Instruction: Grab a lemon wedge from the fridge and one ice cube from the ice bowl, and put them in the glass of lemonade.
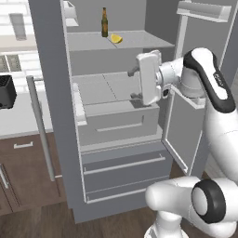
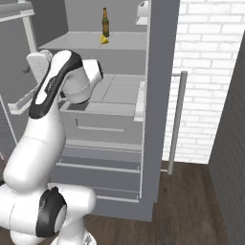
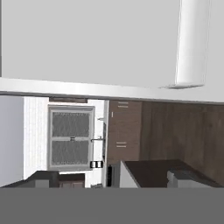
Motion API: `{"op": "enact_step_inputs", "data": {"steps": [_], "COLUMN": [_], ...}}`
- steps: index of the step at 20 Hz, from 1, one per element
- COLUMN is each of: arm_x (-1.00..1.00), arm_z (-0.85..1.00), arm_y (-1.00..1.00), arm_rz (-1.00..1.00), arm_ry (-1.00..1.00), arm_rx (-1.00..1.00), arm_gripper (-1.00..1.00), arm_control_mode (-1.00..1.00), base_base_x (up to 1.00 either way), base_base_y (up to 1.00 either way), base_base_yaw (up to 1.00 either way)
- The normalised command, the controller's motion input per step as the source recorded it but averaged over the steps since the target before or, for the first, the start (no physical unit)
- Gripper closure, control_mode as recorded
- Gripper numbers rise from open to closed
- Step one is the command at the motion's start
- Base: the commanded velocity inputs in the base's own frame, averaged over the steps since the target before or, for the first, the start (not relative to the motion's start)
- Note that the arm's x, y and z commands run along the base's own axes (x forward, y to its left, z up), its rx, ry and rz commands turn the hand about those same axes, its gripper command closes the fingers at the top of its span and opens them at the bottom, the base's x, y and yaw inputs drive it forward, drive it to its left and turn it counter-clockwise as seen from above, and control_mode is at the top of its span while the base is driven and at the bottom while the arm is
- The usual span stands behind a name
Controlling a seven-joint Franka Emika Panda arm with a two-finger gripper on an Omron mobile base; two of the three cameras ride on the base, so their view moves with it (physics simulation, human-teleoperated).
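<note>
Fridge open, our gripper wide and empty, the wedge not yet reached.

We see the fridge [image 1: 56,93] with both doors swung open so the shelves lie bare to us; our arm [image 1: 209,79] reaches in at the middle shelf, its gripper [image 1: 135,83] spread wide with nothing between the fingers, below and just right of the target. The brown bottle [image 1: 104,22] stands on the upper shelf, and the lemon wedge [image 1: 116,39] lies just right of it, near the front edge. White brick wall [image 2: 206,72] right, dark wood floor below.
</note>
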Motion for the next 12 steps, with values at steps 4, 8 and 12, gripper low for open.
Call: {"op": "enact_step_inputs", "data": {"steps": [4,8,12], "arm_x": [-0.73,-0.87,-0.9], "arm_z": [0.05,0.0,0.0], "arm_y": [-0.5,0.0,-0.02], "arm_rz": [0.0,0.0,0.0], "arm_ry": [-0.02,-0.15,-0.22], "arm_rx": [-0.25,-0.45,-0.5], "arm_gripper": [-1.0,-1.0,-1.0], "arm_control_mode": [-1.0,-1.0,-1.0], "base_base_x": [0.0,0.0,0.0], "base_base_y": [0.0,0.0,0.0], "base_base_yaw": [0.0,0.0,0.0]}}
